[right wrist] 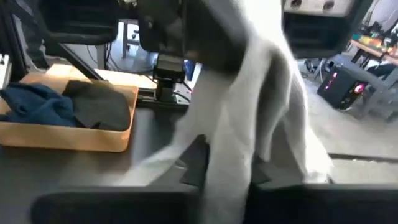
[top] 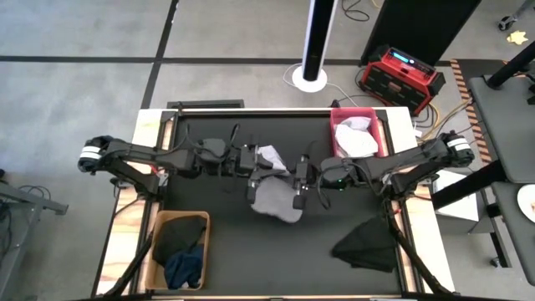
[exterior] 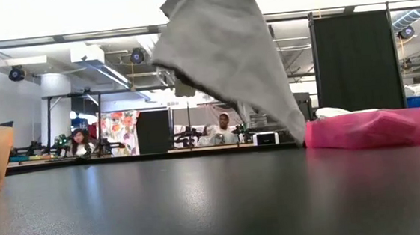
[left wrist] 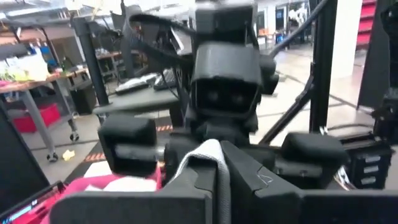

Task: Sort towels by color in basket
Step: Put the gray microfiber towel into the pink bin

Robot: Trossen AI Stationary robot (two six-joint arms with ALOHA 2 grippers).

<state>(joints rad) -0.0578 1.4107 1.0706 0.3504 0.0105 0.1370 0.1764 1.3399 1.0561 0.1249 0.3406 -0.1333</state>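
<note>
Grey floor [top: 84, 50], red toolbox [top: 401, 77], two seated people [exterior: 226, 127] beyond.

High view looked straight down over the whole table [top: 251, 234]. Low view sat at tabletop height, facing level toward the room. Each wrist view faced the other arm at close range. All four shared the grey towel [top: 276, 201].

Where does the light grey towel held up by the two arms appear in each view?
High view: light grey towel at table centre, between both tools.
Low view: hangs from the top, centre.
Left wrist view: thin strip between the fingers.
Right wrist view: draped across the centre.
Shared landmark: pink bin.
</note>
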